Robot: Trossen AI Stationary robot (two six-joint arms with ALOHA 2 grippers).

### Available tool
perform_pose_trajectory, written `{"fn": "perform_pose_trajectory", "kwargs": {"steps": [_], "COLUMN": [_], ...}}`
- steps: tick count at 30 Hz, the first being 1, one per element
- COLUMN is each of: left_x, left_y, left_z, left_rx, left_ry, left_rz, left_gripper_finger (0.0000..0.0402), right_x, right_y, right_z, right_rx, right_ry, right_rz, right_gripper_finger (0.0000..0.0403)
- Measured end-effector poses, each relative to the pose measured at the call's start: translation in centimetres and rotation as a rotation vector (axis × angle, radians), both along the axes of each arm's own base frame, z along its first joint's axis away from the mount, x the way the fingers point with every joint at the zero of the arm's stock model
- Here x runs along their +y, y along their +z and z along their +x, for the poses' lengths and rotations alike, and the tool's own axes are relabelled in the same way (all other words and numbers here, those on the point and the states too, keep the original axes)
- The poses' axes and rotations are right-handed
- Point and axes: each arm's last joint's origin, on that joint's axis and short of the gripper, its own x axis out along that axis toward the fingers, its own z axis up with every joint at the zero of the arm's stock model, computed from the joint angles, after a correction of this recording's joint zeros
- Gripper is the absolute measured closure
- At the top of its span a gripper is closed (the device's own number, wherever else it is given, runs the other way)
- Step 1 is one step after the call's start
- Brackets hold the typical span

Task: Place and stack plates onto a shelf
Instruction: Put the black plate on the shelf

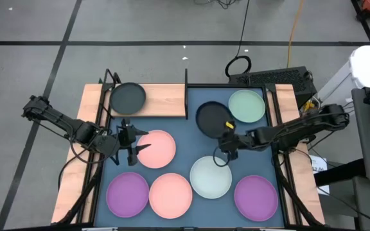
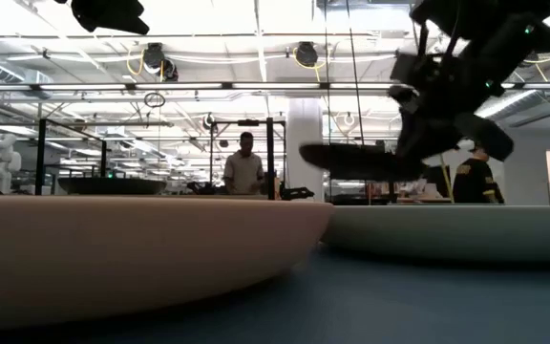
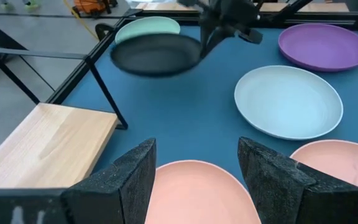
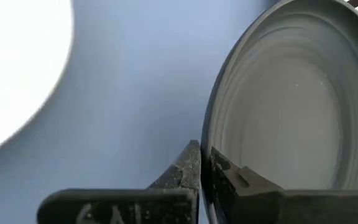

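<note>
A blue-grey mat (image 1: 185,131) covers the table, on a grey floor crossed by cables. From above, the shelf (image 1: 162,97) lies along the mat's far left edge, long axis left to right, with one black plate (image 1: 128,97) flat on its left end. On the mat lie a pale green plate (image 1: 246,105) at far right, a pink plate (image 1: 155,149) left of centre, a pale blue-white plate (image 1: 211,176), a second pink plate (image 1: 170,195) and two purple plates (image 1: 128,194) (image 1: 256,197) along the near edge. The right gripper (image 1: 226,144) pinches the near rim of a second black plate (image 1: 213,119) beside the green one. The left gripper (image 1: 133,146) is high above the pink plate's left rim, fingers spread. The low view adds what the overhead cannot: the held plate (image 2: 356,161) hangs clear above the mat, roughly level, with people standing in the hall behind. The left wrist view shows its fingers (image 3: 129,180) apart, with the pink plate beyond them. The right wrist view shows its fingers (image 4: 185,168) closed on the black plate's edge.
</note>
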Motion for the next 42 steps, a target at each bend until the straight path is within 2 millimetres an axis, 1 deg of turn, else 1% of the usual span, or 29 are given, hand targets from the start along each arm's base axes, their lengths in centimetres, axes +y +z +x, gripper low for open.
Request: {"fn": "perform_pose_trajectory", "kwargs": {"steps": [2,4,11,13,17,21,24,28,32,36,40,42], "left_x": [0.0,0.1,0.3,0.3,0.7,1.1,1.4,1.9,2.4,2.6,2.8,2.9], "left_y": [-0.1,-0.2,-0.1,-0.2,-0.6,-0.1,0.6,1.7,2.4,2.8,3.3,3.6], "left_z": [-0.1,-0.1,-0.2,-0.2,-1.0,-1.7,-2.6,-4.1,-5.4,-6.1,-6.4,-6.5], "left_rx": [0.011,0.022,0.013,0.020,0.073,0.048,0.000,-0.084,-0.144,-0.167,-0.205,-0.220], "left_ry": [0.000,-0.003,0.048,0.053,0.078,0.093,0.099,0.134,0.140,0.131,0.137,0.133], "left_rz": [0.006,0.018,0.097,0.101,0.105,0.082,0.074,0.078,0.070,0.089,0.121,0.124], "left_gripper_finger": [0.0170,0.0170,0.0170,0.0170,0.0170,0.0170,0.0170,0.0170,0.0170,0.0170,0.0170,0.0170], "right_x": [0.2,0.6,2.4,3.1,4.4,5.1,4.9,4.0,3.0,1.8,-0.2,-1.3], "right_y": [0.6,1.5,5.6,7.1,9.8,11.2,11.6,12.1,12.2,12.1,11.4,10.9], "right_z": [0.2,0.7,3.0,3.9,6.0,9.0,11.7,15.0,17.8,19.9,21.3,21.8], "right_rx": [-0.057,-0.117,-0.261,-0.309,-0.383,-0.434,-0.459,-0.483,-0.489,-0.489,-0.464,-0.454], "right_ry": [-0.002,0.007,0.006,-0.002,-0.015,-0.043,-0.048,-0.069,-0.026,-0.027,-0.056,-0.047], "right_rz": [-0.042,-0.044,-0.030,-0.038,-0.058,-0.122,-0.181,-0.213,-0.177,-0.183,-0.209,-0.193], "right_gripper_finger": [0.0400,0.0401,0.0402,0.0402,0.0402,0.0402,0.0402,0.0402,0.0402,0.0403,0.0403,0.0403]}}
